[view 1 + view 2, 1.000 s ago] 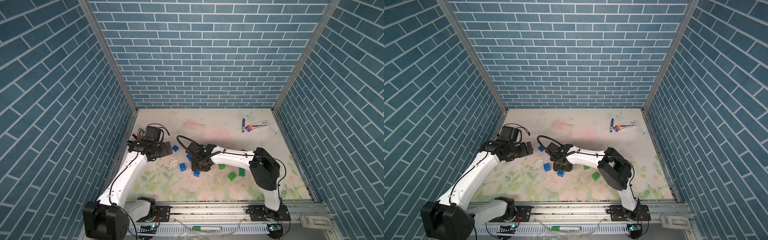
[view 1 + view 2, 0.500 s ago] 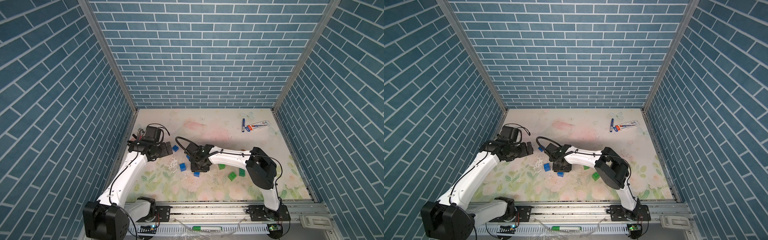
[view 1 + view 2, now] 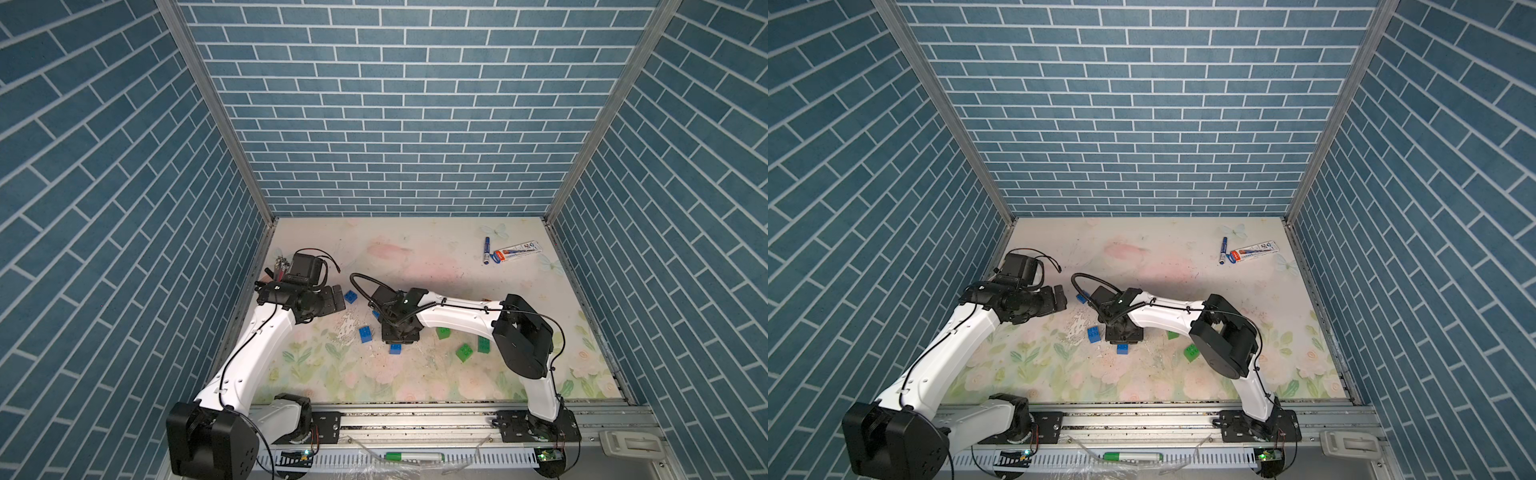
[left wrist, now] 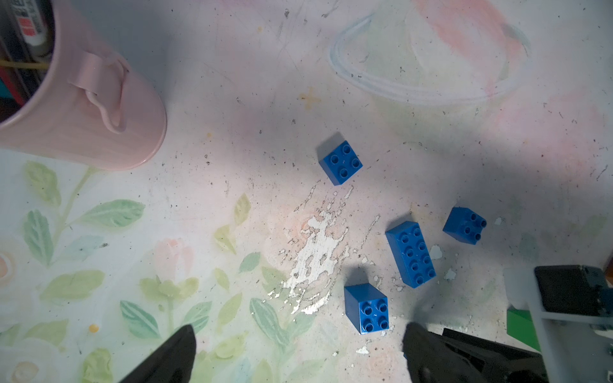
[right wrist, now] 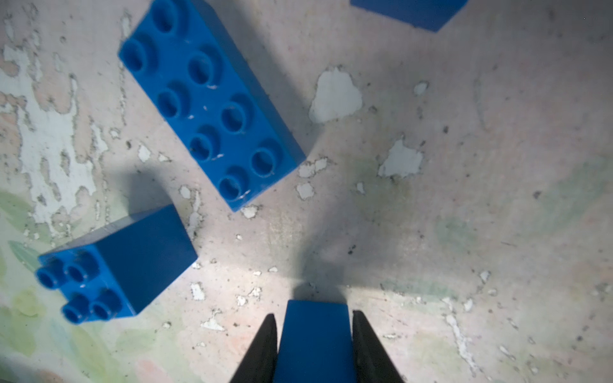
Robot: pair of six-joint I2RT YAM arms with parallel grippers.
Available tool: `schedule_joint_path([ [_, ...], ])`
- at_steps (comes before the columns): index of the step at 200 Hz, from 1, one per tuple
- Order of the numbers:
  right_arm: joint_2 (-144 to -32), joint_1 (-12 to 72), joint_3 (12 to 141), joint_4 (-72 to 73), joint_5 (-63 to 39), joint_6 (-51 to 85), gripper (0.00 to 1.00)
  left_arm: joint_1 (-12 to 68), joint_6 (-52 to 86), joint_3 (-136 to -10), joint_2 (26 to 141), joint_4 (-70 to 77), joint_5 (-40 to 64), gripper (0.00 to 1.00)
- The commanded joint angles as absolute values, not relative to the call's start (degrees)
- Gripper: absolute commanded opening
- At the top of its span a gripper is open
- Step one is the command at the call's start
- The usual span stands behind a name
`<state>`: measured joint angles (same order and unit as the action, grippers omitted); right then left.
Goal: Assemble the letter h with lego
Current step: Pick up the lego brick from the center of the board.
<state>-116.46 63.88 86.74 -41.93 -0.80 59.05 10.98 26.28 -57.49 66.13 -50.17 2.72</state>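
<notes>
Closing since a second ago, the right tool now clamps a small square blue plastic brick, low over the floral surface. Ahead of it lie a long blue eight-stud brick and a second square blue brick, apart. The left tool stands with jaws wide.

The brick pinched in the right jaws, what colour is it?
Blue. The brick shows best in the right wrist view.

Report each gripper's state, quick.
Left gripper: open, holding nothing.
Right gripper: shut on a blue brick.
</notes>
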Motion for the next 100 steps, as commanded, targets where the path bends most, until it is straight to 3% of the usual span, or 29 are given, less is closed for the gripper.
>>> schedule_joint_path([
  [1, -116.89, 63.38, 88.19, -45.03, 0.28, 56.85, 0.24, 10.55, 25.67, -56.96, 65.9, -50.27, 3.3, 0.99],
  [100, -118.87, 57.76, 91.57, -48.33, 0.53, 49.69, 0.24, 10.55, 25.27, -56.69, 66.12, -50.05, 4.91, 0.99],
])
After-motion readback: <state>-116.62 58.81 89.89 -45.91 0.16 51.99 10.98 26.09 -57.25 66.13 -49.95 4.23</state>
